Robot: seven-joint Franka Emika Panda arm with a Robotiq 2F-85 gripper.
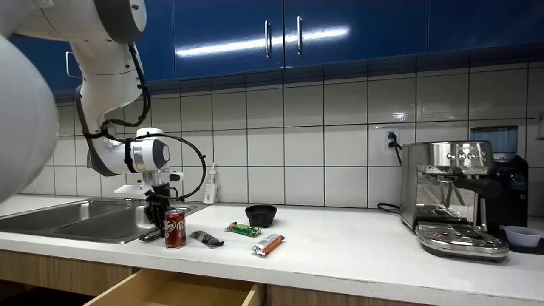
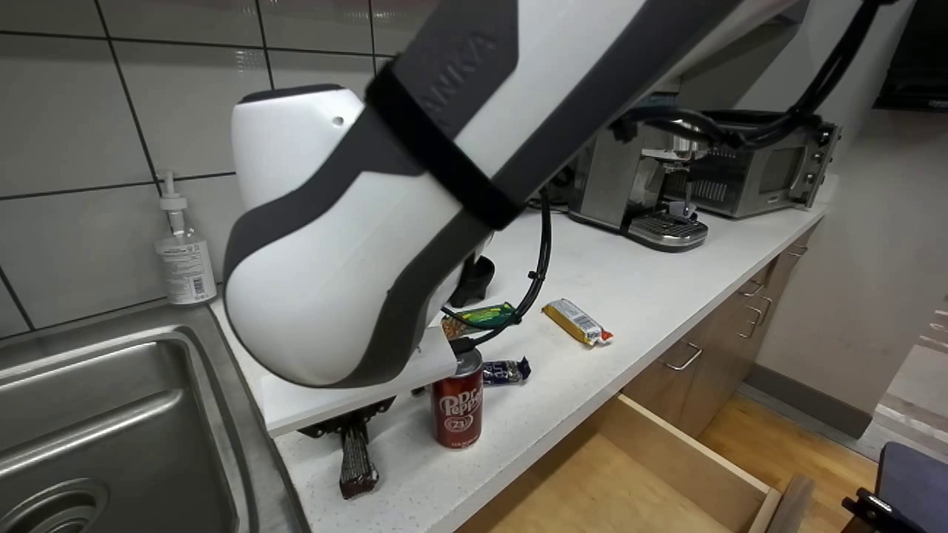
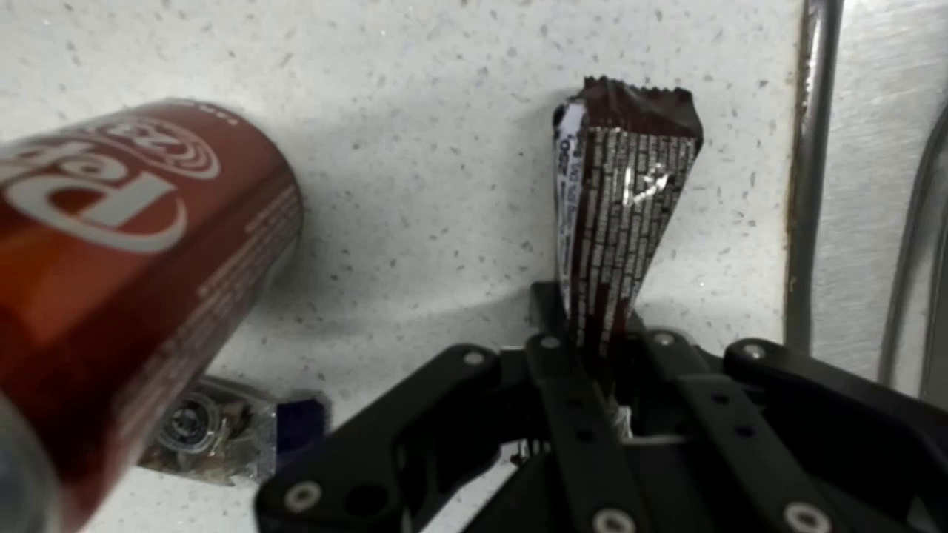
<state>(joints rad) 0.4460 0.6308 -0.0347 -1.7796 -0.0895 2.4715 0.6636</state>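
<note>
Red soda can [image 3: 148,237] looms closest to the wrist camera, upright on the pale speckled counter [image 3: 444,185]; places below are taken from it. Between can and sink [image 3: 866,148]: one brown-wrapped bar [image 3: 629,200], apart from the can, crimped end jutting clear. Gripper [image 3: 596,337] just beside the can, black fingers [image 3: 548,303] pinching that bar from both sides. Bar's far end hidden under them; whether it is lifted at all, can't tell.

Handling, by judgement: light. Wrapper glossy, so likely slick; film loose at the crimp. Body probably firm but dentable, apt to squash or crack if squeezed hard. Narrows toward the fingers: perspective or squeeze, unclear. Best hold probably mid-length, across the narrow sides, with filling behind the film; the crimp alone would crumple and let the bar swing. Can stands near enough that a sideways swing might knock it.

Round about: dark blue bar [image 1: 207,238] near the can, on the side away from the sink. Green-wrapped bar [image 1: 246,230] farther out that way, orange-and-white bar [image 1: 268,245] farther still. Black bowl [image 1: 260,216] well apart from the can, toward the tiled wall. Pulled-out drawer [image 1: 187,287] lower than the can, at the counter's front.
</note>
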